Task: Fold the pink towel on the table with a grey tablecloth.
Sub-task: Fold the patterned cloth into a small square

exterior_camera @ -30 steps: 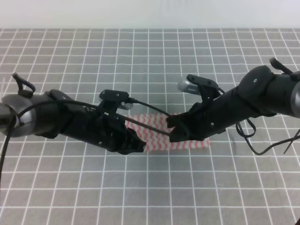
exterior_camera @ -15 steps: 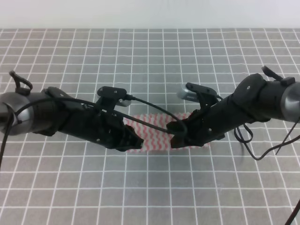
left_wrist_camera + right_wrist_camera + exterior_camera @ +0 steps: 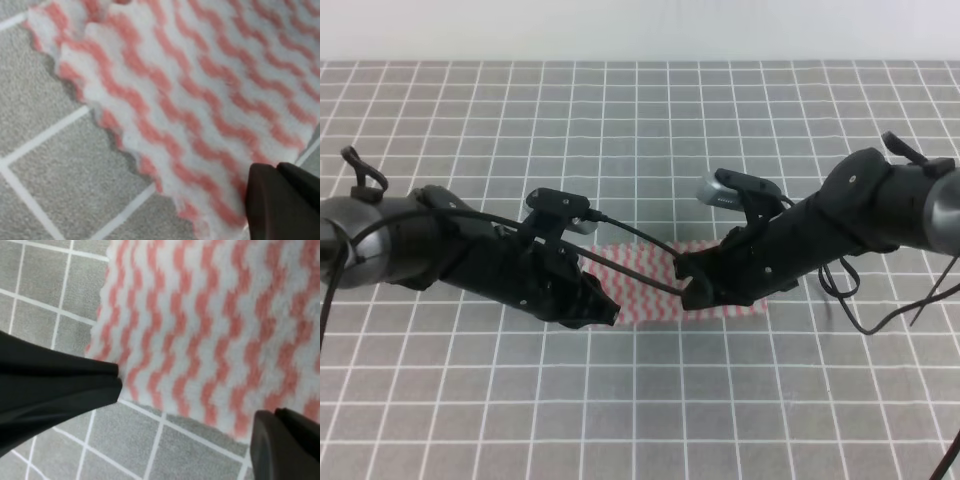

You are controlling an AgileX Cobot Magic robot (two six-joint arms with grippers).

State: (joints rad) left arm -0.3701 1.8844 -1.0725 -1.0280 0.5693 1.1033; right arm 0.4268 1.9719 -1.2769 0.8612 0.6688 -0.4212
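The pink towel [image 3: 642, 296] lies flat on the table with a grey tablecloth [image 3: 640, 410], between my two arms. My left gripper [image 3: 603, 312] is low at the towel's front left corner. The left wrist view shows the towel [image 3: 190, 90] close up, with one dark finger [image 3: 282, 200] on its serrated edge and the other finger out of frame. My right gripper [image 3: 692, 291] is down at the towel's front right part. In the right wrist view this gripper [image 3: 187, 405] is open, its fingers wide apart with the towel's [image 3: 210, 315] near edge between them.
Black cables run from the left wrist across the towel [image 3: 640, 262] and hang beside the right arm [image 3: 850, 300]. Grey gridded cloth [image 3: 45, 150] surrounds the towel on all sides, and a white wall borders the far edge [image 3: 640, 30].
Both arms shifted only slightly. The left gripper drew a little to the left, uncovering more of the towel's left part. The towel itself stays flat in the same spot.
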